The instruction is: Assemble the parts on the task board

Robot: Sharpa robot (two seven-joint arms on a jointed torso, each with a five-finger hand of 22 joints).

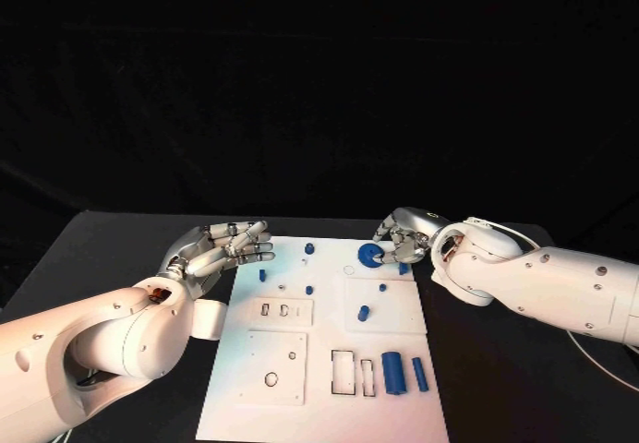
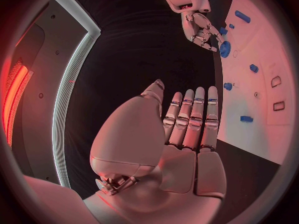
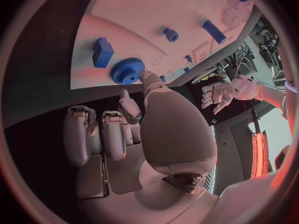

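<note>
My right hand [image 1: 403,242] sits at the far right corner of the task board [image 1: 319,369], and the blue gear [image 1: 370,254] lies flat on the board just against my fingertips; in the head view the fingers curl down around its outer side, so I cannot tell from there whether I grip it or only touch it. My right wrist view settles part of that: the gear [image 3: 127,70] lies on the white board [image 3: 187,15] with one fingertip [image 3: 147,77] touching its toothed rim, while my other fingers [image 3: 77,134] stay curled off the board's edge, over the black table, holding nothing. A blue block [image 3: 102,52] stands just beside the gear, nearer the board's right edge, apart from my fingers. My left hand [image 1: 223,247] hovers at the board's far left corner, fingers straight and close together, palm empty; the left wrist view shows it [image 2: 187,129] flat and extended beside the board's edge [image 2: 249,134], touching nothing. That same view catches my right hand [image 2: 201,31] from across the board with the gear [image 2: 224,49] at its fingertips. The head view alone shows the near end of the board, where two blue cylinders [image 1: 395,371] lie side by side.
</note>
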